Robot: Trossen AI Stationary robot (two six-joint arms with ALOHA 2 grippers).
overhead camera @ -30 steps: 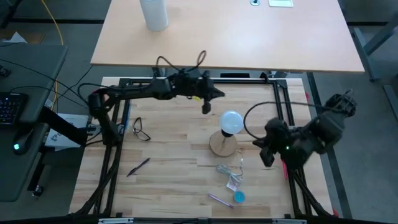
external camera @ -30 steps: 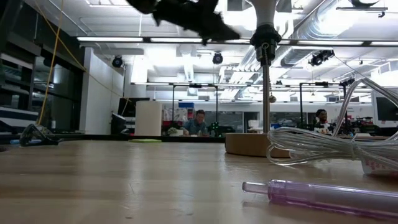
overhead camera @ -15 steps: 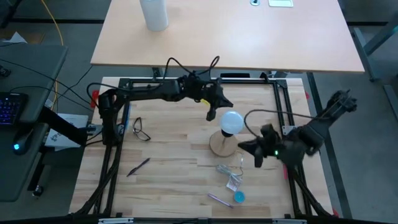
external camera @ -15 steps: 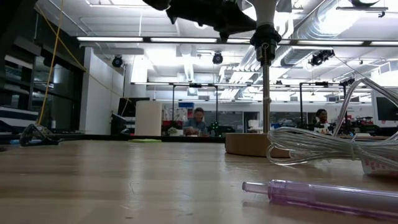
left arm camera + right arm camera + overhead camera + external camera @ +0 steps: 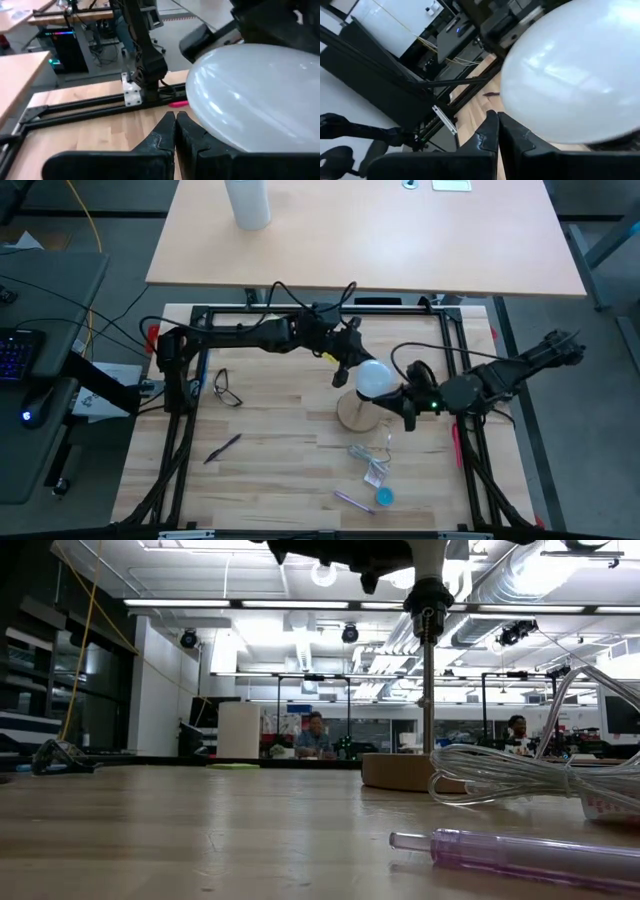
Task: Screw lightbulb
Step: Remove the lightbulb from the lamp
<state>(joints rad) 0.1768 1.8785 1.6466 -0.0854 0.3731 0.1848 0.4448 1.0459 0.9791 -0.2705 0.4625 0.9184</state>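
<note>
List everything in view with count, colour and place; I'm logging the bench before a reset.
Lightbulb: one, white, on the stand mid-table.
Stand: one, wooden disc, under the bulb.
Glasses: one, dark, table's left side.
Pen: one, dark, below the glasses.
Cable: one, clear, coiled below the stand.
Tube: one, purple, near the front edge.
Cylinder: one, white, on the far desk.
Left gripper: shut, left of the bulb.
Right gripper: shut, right of the bulb.
</note>
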